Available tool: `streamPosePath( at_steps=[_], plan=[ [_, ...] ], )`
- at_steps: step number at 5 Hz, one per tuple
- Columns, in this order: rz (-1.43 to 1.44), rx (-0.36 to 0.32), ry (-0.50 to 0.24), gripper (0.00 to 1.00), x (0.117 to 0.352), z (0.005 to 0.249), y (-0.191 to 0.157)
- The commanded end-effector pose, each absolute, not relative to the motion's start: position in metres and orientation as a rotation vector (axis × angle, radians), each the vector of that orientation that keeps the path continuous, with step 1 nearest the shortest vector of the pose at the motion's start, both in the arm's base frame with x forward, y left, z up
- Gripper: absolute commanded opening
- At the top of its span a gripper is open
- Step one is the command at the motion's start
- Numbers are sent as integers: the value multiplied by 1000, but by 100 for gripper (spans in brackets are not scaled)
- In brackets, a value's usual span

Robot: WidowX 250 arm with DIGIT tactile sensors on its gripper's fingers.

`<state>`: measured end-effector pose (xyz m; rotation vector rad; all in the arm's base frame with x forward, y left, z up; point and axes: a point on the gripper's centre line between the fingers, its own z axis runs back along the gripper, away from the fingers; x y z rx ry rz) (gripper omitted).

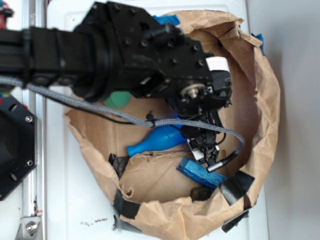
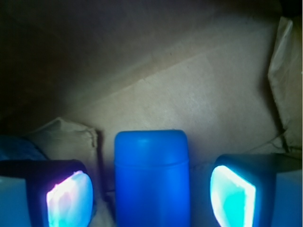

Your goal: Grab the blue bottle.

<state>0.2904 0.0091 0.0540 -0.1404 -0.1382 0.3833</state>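
The blue bottle (image 1: 159,139) lies on its side on the brown paper inside the paper bag (image 1: 270,100), neck pointing left, its wide end under my wrist. In the wrist view its wide body (image 2: 151,177) stands between my two fingers, with a gap on each side. My gripper (image 2: 151,196) is open around the bottle's body, the pads (image 2: 69,198) not touching it. In the exterior view the gripper (image 1: 202,142) is lowered over the bottle's right end and mostly hidden by the arm.
A green ball (image 1: 117,100) sits partly hidden under the arm at the bag's left. A flat blue strip (image 1: 200,172) lies at the bag's front right. Black tape pieces (image 1: 235,185) hold the bag's crumpled rim. A grey cable (image 1: 125,117) crosses the bag.
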Motion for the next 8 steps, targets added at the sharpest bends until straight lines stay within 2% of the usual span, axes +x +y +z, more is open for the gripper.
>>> streamPosePath(
  at_steps=[1, 4, 8],
  plan=[
    [397, -148, -188, 100, 305, 66, 18],
    [411, -134, -144, 100, 309, 48, 20],
    [417, -119, -117, 100, 308, 36, 20]
  ],
)
